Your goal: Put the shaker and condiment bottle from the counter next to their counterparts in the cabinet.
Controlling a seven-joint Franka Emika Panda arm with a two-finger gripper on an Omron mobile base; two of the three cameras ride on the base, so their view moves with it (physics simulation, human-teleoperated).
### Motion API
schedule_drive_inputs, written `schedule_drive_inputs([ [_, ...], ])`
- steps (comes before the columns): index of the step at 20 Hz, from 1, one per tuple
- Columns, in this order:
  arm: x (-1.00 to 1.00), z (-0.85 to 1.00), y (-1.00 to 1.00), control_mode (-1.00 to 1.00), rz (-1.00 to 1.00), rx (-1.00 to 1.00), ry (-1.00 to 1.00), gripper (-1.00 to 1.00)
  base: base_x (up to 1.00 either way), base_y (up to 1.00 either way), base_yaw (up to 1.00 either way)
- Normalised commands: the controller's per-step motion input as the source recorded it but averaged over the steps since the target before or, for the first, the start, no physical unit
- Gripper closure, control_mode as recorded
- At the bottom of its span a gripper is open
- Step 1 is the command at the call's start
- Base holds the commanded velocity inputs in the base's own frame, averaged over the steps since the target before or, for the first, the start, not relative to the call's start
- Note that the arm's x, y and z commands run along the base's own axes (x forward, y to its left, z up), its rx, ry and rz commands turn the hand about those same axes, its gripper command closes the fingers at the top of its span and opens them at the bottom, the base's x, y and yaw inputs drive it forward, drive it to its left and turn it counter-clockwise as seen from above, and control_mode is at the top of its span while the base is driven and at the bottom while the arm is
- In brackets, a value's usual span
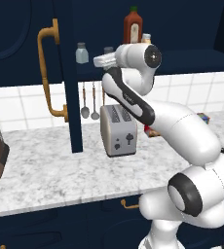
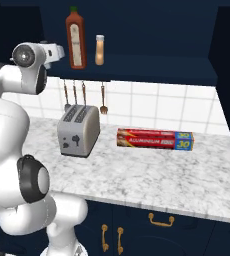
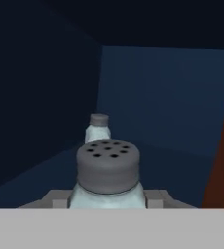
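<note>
**Navy cabinet shelf: shaker held up beside its twin**

Dark navy walls of the cabinet (image 3: 46,97) close around the hand view, where the shaker (image 3: 108,180) sits right in front of the camera, its grey perforated cap uppermost and its clear glass body between the two fingers. The gripper (image 3: 107,199) is clamped on it, one finger pressing each side of the glass. Straight behind it, farther back on the shelf, stands the pale blue-grey shaker (image 3: 98,127), upright and apart from the held one.

At the right edge of that view rises the red-brown side of the tall sauce bottle (image 3: 223,160). From the right base view this bottle (image 2: 75,39) stands upright on the shelf with its green cap on, and the condiment bottle (image 2: 100,50) stands just beside it to the right, also upright, white cap on top.

From the left base view the arm reaches up to shelf height, its wrist near the pale shaker (image 1: 82,53), by the open door with its curved brass handle (image 1: 49,73).

Below, on the counter (image 2: 152,175), a grey toaster (image 2: 78,131) stands near the tiled wall, and a red foil box (image 2: 155,139) lies well to its right.
</note>
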Motion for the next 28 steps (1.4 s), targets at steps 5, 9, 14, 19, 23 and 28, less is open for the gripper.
schedule_drive_inputs([
  [5, 0.20, 0.00, 0.09, -1.00, -0.09, 0.03, 0.01, 1.00, 0.00, 0.00, 0.00],
  [9, 0.18, 0.00, 0.12, -1.00, -0.04, 0.01, 0.02, 1.00, 0.00, 0.00, 0.00],
  [14, 0.23, 0.00, 0.01, -1.00, 0.00, 0.01, 0.02, 1.00, 0.00, 0.00, 0.00],
  [19, 0.26, 0.00, 0.00, -1.00, 0.00, 0.03, 0.00, 1.00, 0.00, 0.00, 0.00],
  [23, 0.24, 0.00, 0.00, -1.00, 0.00, 0.03, 0.00, 1.00, 0.00, 0.00, 0.00],
  [28, 0.14, 0.00, 0.00, -1.00, 0.00, 0.02, 0.00, 1.00, 0.00, 0.00, 0.00],
])
